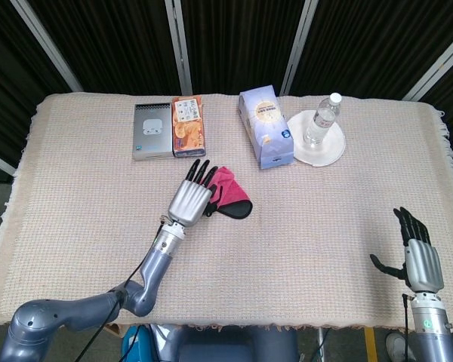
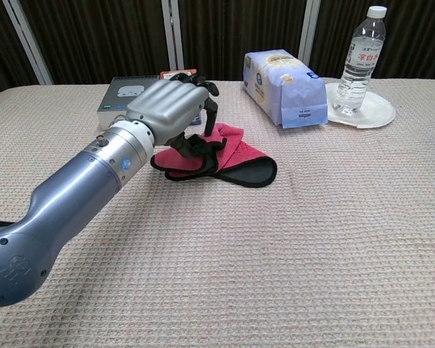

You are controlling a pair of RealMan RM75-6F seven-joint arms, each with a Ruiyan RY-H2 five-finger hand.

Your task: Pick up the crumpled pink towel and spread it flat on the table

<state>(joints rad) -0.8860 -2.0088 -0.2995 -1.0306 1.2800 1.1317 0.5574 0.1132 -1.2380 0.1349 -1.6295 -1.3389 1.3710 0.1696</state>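
Note:
The crumpled pink towel (image 1: 231, 191) with black edging lies in a heap at the table's middle, seen also as the towel (image 2: 236, 150) in the chest view. My left hand (image 1: 190, 197) hovers over its left end with the fingers spread and bent downward. In the chest view the left hand (image 2: 167, 109) has its fingertips just above the black hem, and the thumb reaches down beside the fold. I cannot tell whether it touches the cloth. The towel still rests on the table. My right hand (image 1: 419, 253) stands open near the front right edge, holding nothing.
Along the far side stand a silver box (image 1: 151, 130), an orange box (image 1: 187, 126), a blue tissue pack (image 1: 266, 126) and a water bottle (image 1: 322, 119) on a white plate (image 1: 328, 151). A woven cloth (image 1: 302, 219) covers the table.

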